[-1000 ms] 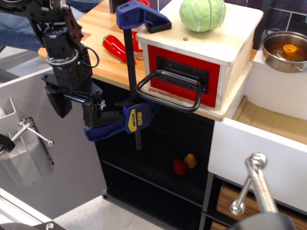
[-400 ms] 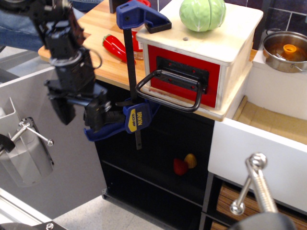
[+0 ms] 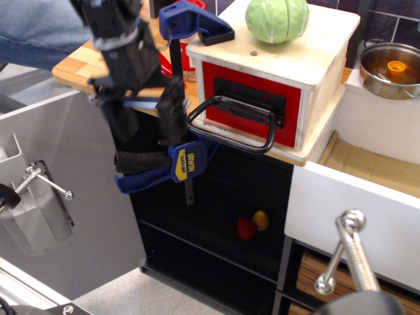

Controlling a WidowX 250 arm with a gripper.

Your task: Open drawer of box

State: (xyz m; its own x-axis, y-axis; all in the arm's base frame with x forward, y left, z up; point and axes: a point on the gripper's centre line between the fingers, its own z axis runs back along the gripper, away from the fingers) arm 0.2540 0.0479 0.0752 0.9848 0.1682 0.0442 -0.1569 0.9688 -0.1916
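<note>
STEP: reach handle [image 3: 239,123] at frame centre | TOOL: tool [image 3: 146,121] spread wide, empty, left of loop | ADVICE: hook loop squarely, pull drawer [image 3: 252,102] straight out of box [image 3: 289,62], clear of clamp [image 3: 177,98].

Pale plywood box [image 3: 308,62], red drawer [image 3: 252,98] shut (black loop handle)

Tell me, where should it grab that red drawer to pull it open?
Best bet is the black loop handle on the drawer. It juts forward off the red front, leaving a gap behind the front bar. The end effector could probably come from the front-left and close around that bar.
</note>
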